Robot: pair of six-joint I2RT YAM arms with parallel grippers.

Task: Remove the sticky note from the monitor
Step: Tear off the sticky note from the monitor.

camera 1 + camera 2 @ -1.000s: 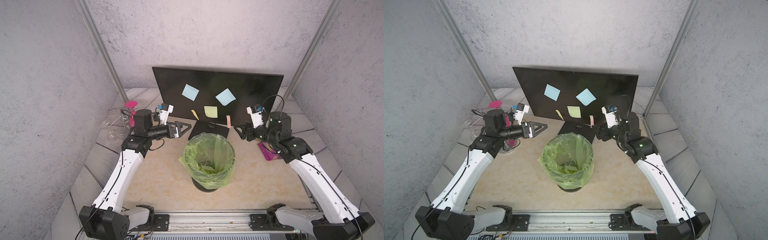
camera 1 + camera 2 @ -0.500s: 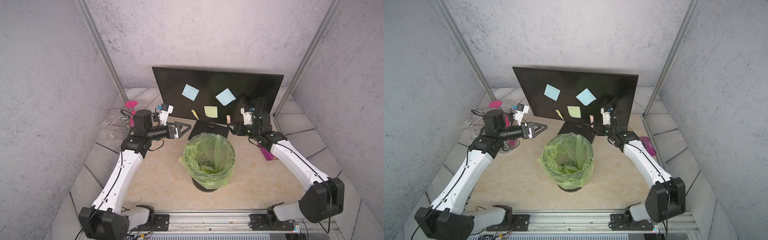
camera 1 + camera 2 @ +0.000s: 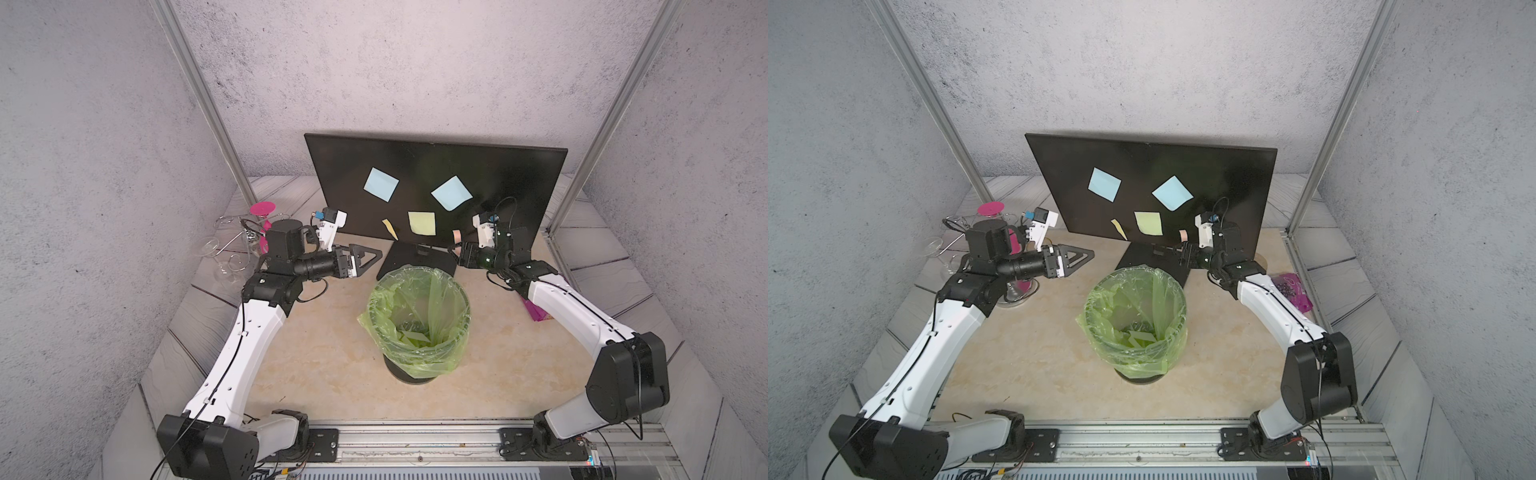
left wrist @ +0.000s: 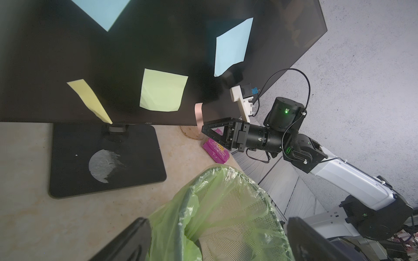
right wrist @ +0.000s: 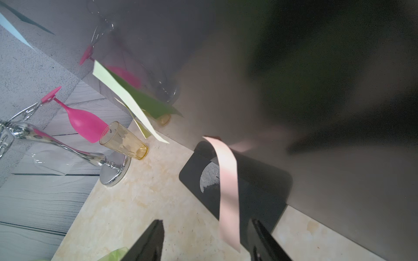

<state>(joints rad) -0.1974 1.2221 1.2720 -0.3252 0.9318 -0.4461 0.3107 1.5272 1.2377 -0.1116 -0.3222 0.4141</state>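
— Where to look for the monitor (image 3: 511, 178)?

— At the back of the tabletop (image 3: 316, 353), upright on a flat black base (image 3: 401, 258). Near edge of that base hidden behind the green-bagged bin (image 3: 432, 365) in both top views. Lower corner of the screen on the right arm's side covered by that arm.

— And the notes?

— All on the screen: a blue note (image 3: 381, 184), a second blue note (image 3: 451, 193), a pale green note (image 3: 422, 222), and a narrow yellow note (image 3: 389, 228) curling off. Also a pink sticky note (image 5: 228, 187), fixed by its top at the screen's lower edge. Only a sliver of the pink visible in both top views, tucked beside the right wrist camera.

— State of the right pincer (image 5: 205, 222)?

— Low by the screen's bottom edge, jaws partway apart. Free end of the pink strip hanging between them, nearer one finger, with no touch to be made out. Only the finger ends in the right wrist view, the rest cut off by the frame. Screen there a grey blur of reflections.

— Left pincer (image 3: 370, 257)?

— Spread wide, holding nothing, near a corner of the base, well short of the screen. Height above the tabletop hard to judge. Just two dark finger stubs at the edge of the left wrist view.

— Anything else half seen?

— A magenta packet (image 3: 539, 312), largely under the right forearm in a top view. A chrome rack (image 3: 249, 232) behind the left arm, with a pink goblet (image 5: 83, 124). Clear glasses on it hard to trace against the pale floor. Pale scraps deep in the bin's bag, kind impossible to tell.
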